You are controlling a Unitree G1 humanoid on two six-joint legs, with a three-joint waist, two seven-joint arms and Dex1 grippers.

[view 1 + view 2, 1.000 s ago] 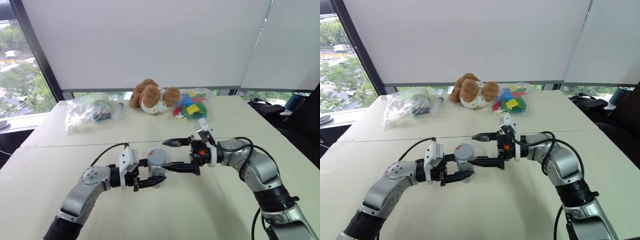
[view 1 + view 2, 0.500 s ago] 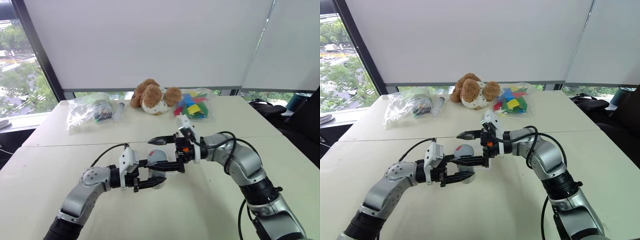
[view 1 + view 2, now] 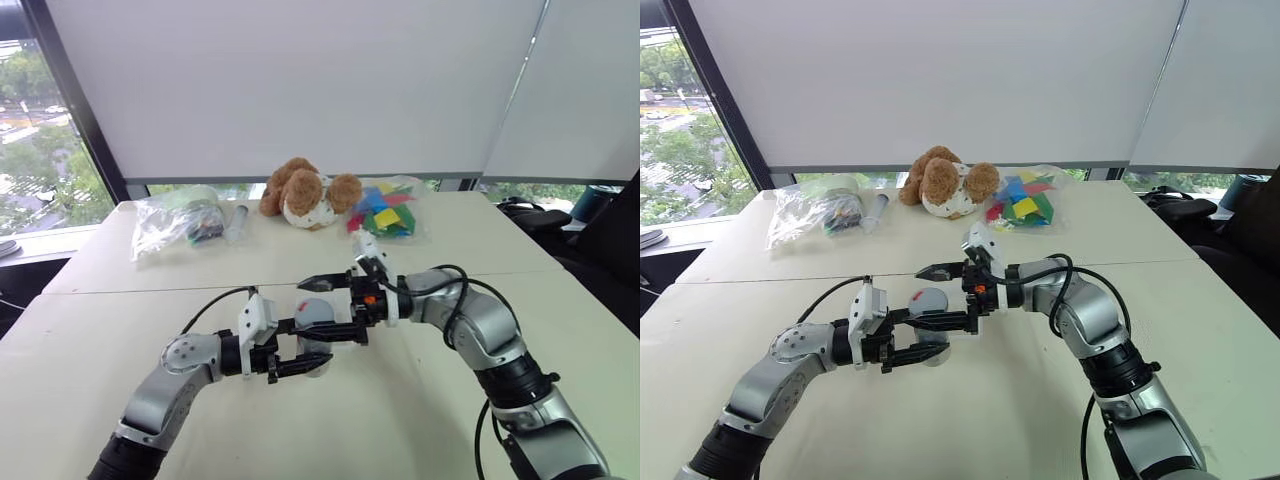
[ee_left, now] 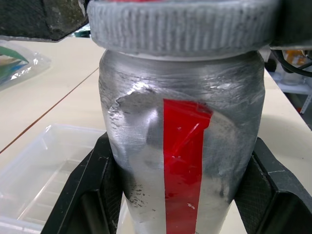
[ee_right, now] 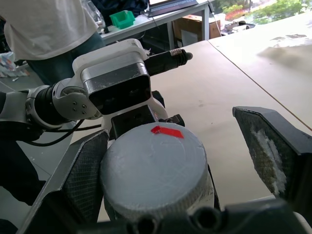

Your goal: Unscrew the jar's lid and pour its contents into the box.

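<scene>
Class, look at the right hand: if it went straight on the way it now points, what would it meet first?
The lid of the jar held by the left hand. The right hand is open, fingers either side of it, probably not yet gripping.

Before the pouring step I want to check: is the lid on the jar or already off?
On. The grey lid sits on top of the jar, and the open right gripper straddles it.

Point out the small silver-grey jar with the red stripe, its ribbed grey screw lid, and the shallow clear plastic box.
Small silver-grey jar (image 4: pixel 180 161), left wrist view, red stripe on its side.
Ribbed grey screw lid (image 5: pixel 151 168), right wrist view, flat top.
Shallow clear plastic box (image 4: pixel 44 170), left wrist view, bare floor.
</scene>
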